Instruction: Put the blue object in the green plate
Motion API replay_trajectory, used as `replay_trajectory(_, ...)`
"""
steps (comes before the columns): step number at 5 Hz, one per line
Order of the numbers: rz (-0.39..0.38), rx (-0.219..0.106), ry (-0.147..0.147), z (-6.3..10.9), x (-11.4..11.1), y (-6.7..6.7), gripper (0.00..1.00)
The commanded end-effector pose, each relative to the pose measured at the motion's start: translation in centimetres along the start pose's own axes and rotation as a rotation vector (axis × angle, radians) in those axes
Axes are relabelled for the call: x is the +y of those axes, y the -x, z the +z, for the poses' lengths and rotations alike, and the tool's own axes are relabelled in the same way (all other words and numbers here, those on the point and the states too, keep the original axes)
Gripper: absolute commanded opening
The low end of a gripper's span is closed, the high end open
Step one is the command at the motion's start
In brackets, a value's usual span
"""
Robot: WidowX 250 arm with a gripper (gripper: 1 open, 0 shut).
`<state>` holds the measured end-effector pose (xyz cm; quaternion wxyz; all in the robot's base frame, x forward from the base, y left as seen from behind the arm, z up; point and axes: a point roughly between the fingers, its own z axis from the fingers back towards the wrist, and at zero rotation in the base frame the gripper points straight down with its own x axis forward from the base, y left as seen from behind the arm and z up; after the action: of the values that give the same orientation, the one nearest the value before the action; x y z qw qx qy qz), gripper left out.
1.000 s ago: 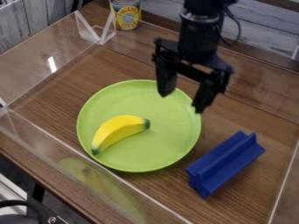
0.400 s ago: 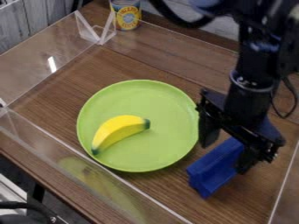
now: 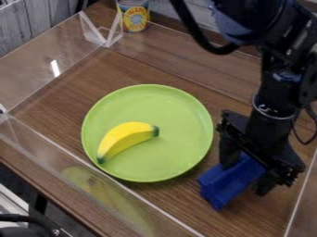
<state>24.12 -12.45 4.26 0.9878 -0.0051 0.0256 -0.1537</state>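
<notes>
**Desk:** What changed from a second ago?

**Photographer:** The gripper [image 3: 260, 162] was hanging over the far right rim of the green plate [image 3: 186, 111]. It has since swung to the near right and dropped, and now sits right at the blue block [image 3: 228, 182], which has not moved.

**Desk:** Start nearest the lens.

**Photographer:** The block lies on the wood table [image 3: 74, 93], directly beneath and slightly nearer the camera than the gripper, off the plate, close to its near right rim. Its upper end is hidden behind the black fingers [image 3: 232, 139].

**Desk:** Is it held?

**Photographer:** No clamp visible. The jaws stand wide apart, one finger on either side of the block's far end. Whether they touch it, I cannot tell.

**Desk:** And the arm?

**Photographer:** It rises near-vertical above the gripper, wrist pointing straight down, with the upper links bending away toward the top of the shot.

**Desk:** Farther out?

**Photographer:** Left of the gripper, the plate holds a banana [image 3: 125, 139]. Far beyond, top left, stands a yellow-labelled tin can.
</notes>
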Motion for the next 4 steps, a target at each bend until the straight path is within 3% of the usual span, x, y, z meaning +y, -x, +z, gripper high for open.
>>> replay_trajectory(1, -0.082, 0.004, 0.001, -1.3, -0.6, 0.1, 1.0)
replay_trajectory(3, -0.148, 0.023, 0.006, -2.2, -1.6, -0.1, 1.0)
replay_trajectory(4, -0.218, 0.035, 0.008, -3.1, -1.7, 0.0, 1.0)
